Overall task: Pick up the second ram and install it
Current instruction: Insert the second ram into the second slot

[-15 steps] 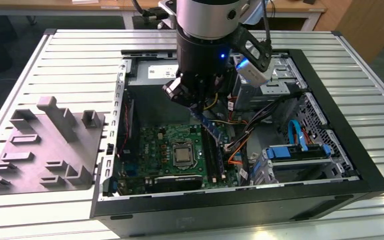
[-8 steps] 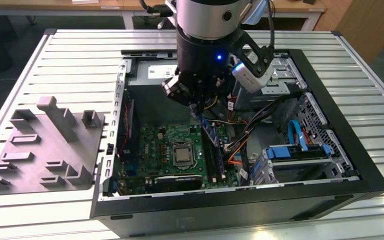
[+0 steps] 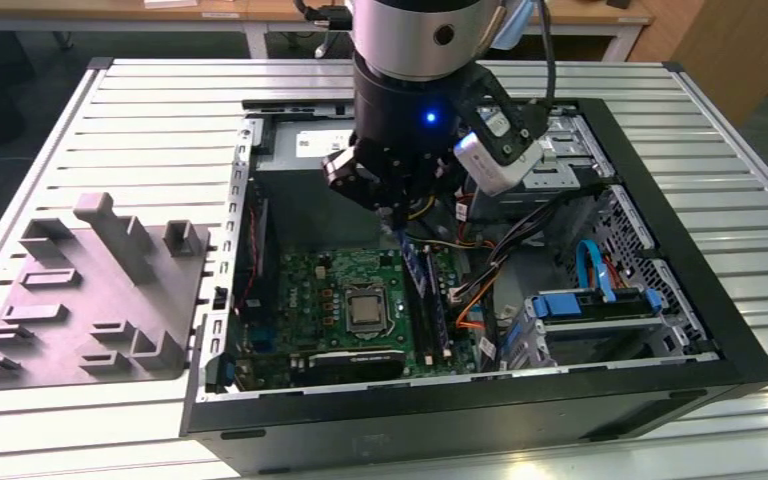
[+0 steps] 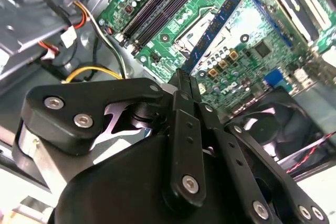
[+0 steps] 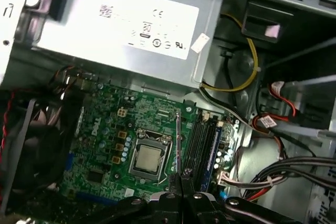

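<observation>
One gripper (image 4: 185, 80), which I see pinched tight on the second ram (image 4: 219, 23), stick hanging from it over the motherboard (image 5: 100, 145) inside the open case (image 3: 704, 330), between processor socket (image 5: 147, 158) and memory slots (image 5: 198, 142), toward the board's edge nearest the grey power supply (image 5: 121, 30)

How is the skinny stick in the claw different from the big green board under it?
The stick is long, narrow and blue; the motherboard is wide and green. The stick is turned on its edge, pinched in the claw; the motherboard lies flat inside the case. Both carry small chips.
</observation>
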Controlling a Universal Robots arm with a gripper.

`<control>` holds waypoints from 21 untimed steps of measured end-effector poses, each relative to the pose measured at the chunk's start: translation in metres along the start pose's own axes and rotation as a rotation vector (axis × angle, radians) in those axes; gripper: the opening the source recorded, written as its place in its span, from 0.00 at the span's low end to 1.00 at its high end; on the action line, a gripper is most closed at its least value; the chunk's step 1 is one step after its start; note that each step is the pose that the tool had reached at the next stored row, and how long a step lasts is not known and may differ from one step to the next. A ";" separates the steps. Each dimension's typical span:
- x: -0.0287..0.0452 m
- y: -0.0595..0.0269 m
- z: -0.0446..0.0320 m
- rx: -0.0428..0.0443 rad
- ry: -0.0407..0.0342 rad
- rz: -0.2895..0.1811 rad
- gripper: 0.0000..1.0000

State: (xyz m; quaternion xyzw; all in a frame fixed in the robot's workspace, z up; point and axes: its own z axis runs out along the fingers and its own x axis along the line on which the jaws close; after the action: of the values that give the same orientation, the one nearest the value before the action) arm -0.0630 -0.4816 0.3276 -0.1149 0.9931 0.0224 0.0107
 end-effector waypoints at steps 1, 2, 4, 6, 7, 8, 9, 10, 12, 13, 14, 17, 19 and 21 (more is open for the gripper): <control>0.0000 0.0000 0.0001 0.0005 -0.0008 0.019 0.12; 0.0000 0.0000 0.0001 0.0010 -0.0015 0.036 0.12; 0.0000 0.0000 0.0003 0.0019 -0.0030 0.072 0.12; 0.0000 0.0000 0.0005 0.0029 -0.0046 0.109 0.12; 0.0000 0.0000 0.0005 0.0035 -0.0054 0.127 0.12; 0.0000 0.0000 0.0006 0.0039 -0.0061 0.145 0.12; 0.0000 0.0000 0.0007 0.0044 -0.0069 0.163 0.12; 0.0000 0.0000 0.0008 0.0048 -0.0076 0.181 0.12; 0.0000 0.0000 0.0010 0.0058 -0.0092 0.218 0.12; 0.0000 0.0000 0.0011 0.0063 -0.0100 0.236 0.12; 0.0000 -0.0001 0.0011 0.0068 -0.0106 0.254 0.12; 0.0000 -0.0001 0.0013 0.0075 -0.0117 0.280 0.12; 0.0001 -0.0001 0.0013 0.0075 -0.0118 0.281 0.12; -0.0002 -0.0001 0.0019 0.0072 -0.0120 0.281 0.12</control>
State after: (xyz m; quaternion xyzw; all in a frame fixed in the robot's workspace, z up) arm -0.0628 -0.4815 0.3258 0.0257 0.9994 0.0208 0.0138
